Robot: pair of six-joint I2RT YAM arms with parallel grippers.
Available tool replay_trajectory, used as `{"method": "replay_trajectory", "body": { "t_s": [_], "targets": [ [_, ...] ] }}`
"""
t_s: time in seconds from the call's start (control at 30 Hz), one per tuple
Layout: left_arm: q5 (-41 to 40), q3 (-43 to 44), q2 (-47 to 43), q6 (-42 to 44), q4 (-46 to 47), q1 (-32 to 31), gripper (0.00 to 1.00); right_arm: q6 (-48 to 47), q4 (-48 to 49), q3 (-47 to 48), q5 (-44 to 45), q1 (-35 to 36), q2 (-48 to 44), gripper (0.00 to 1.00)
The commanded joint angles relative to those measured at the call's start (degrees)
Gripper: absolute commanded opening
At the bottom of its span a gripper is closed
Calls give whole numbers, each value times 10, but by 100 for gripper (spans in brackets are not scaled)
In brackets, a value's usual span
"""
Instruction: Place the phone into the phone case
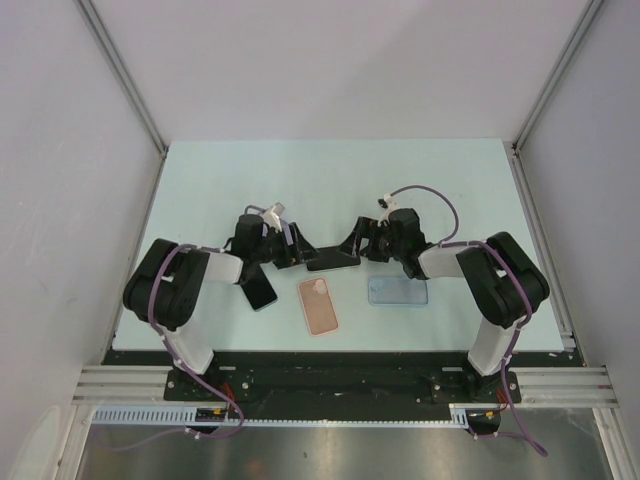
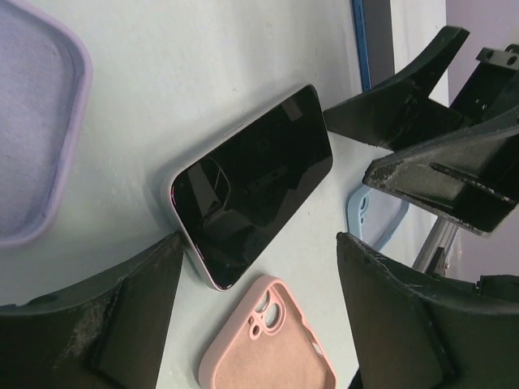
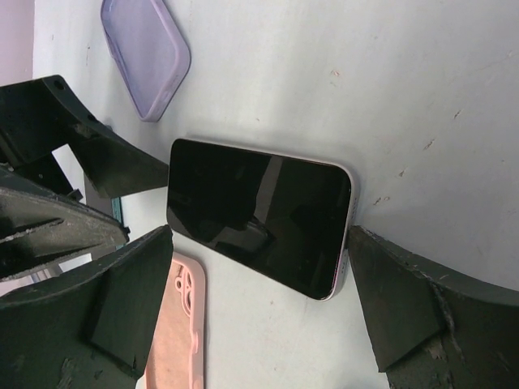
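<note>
The phone (image 1: 333,263) lies flat, dark screen up, in the middle of the table. It also shows in the left wrist view (image 2: 251,182) and in the right wrist view (image 3: 259,215). The pink case (image 1: 318,305) lies open side up just in front of it, also seen in the wrist views (image 2: 268,352) (image 3: 174,340). My left gripper (image 1: 298,250) (image 2: 259,300) is open and empty at the phone's left end. My right gripper (image 1: 353,243) (image 3: 259,300) is open and empty at its right end, one finger (image 3: 405,308) close beside the phone's edge.
A light blue case (image 1: 397,291) (image 2: 373,215) lies front right of the phone. A dark, flat object lies front left, under my left arm. White walls and metal rails bound the table.
</note>
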Motion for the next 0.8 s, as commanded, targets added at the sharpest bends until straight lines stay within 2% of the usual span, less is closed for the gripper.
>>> {"method": "replay_trajectory", "body": {
  "t_s": [0.0,0.4,0.6,0.77],
  "targets": [
    [26,-3,-51,0,-4,-26,78,20,-92,-21,-23,27,30,94],
    [36,6,-107,-9,-3,-37,75,23,-89,-21,-32,35,18,95],
    [34,19,-87,-8,-4,-42,68,26,-89,-21,-35,34,14,95],
    [11,25,-79,-1,1,-53,68,26,-83,-21,-44,33,14,95]
  ]
}}
